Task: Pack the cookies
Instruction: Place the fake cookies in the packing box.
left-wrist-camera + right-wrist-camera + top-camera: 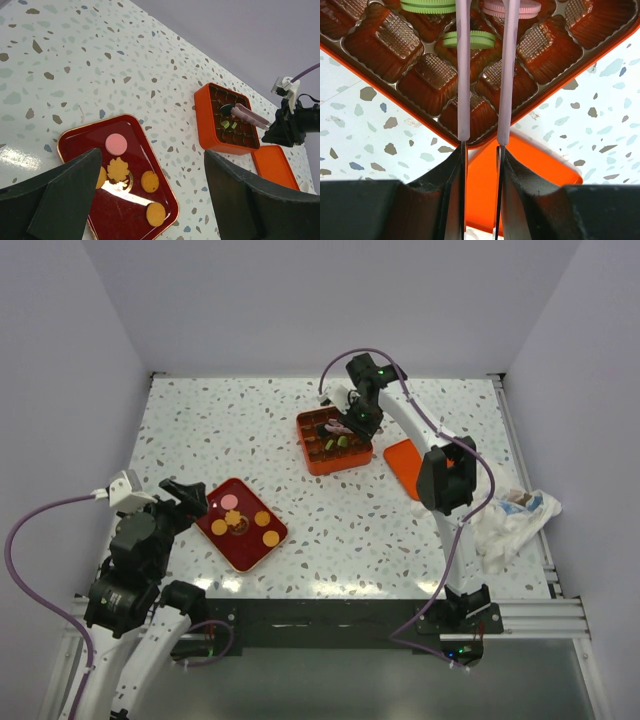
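Several cookies lie on the red tray (222,540): a pink one (116,144), a flower-shaped one (118,169) and round orange ones (149,181). My left gripper (152,165) hangs open above that tray, holding nothing. At the back, my right gripper (481,150) is shut on the pink tongs (463,75), which reach over the orange box (330,466). The tongs' two arms run parallel with a gap between them, and their tips are out of the wrist view. In the box's moulded cells lie two green cookies (480,39) and a pink cookie (530,7).
The orange lid (402,465) lies flat on the table right of the box, under my right wrist. A crumpled white cloth (515,520) sits at the table's right edge. Speckled tabletop lies between tray and box.
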Tool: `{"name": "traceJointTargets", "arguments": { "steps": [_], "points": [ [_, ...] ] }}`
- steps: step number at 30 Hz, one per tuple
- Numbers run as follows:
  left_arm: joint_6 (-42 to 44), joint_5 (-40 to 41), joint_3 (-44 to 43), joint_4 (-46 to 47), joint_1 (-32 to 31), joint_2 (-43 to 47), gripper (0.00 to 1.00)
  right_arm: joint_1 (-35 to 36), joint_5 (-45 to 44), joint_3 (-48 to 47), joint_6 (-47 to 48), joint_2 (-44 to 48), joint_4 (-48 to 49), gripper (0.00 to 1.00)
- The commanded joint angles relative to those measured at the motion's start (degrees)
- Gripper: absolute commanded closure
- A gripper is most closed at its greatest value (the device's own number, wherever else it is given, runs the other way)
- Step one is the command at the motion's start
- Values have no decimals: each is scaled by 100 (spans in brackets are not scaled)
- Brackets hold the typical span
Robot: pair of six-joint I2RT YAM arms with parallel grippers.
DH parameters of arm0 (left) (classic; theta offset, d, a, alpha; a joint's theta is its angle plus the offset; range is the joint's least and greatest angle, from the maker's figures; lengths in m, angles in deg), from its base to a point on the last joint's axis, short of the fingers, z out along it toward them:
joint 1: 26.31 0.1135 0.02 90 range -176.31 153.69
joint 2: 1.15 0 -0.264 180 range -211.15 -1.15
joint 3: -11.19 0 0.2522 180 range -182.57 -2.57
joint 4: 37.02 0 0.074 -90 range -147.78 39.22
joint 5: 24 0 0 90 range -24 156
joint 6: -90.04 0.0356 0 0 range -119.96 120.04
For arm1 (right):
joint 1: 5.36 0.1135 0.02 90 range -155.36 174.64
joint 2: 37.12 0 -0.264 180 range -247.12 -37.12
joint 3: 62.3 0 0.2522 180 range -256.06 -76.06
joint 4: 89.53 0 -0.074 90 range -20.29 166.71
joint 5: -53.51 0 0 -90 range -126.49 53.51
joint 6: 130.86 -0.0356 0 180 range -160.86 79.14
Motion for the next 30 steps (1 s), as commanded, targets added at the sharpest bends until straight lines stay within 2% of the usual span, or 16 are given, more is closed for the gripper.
{"name": "traceJointTargets", "arguments": {
  "steps": [1, 21, 30],
  "points": [
    [83, -20, 12, 318, -24, -87, 12, 32, 113, -223, 44, 170, 42, 80],
    [118, -55, 21, 380, -24, -140, 11, 23, 324, 198, -106, 513, 156, 95],
    [118, -55, 21, 319, -24, -60, 11, 6, 376, 348, -211, 697, 253, 97]
  ]
}}
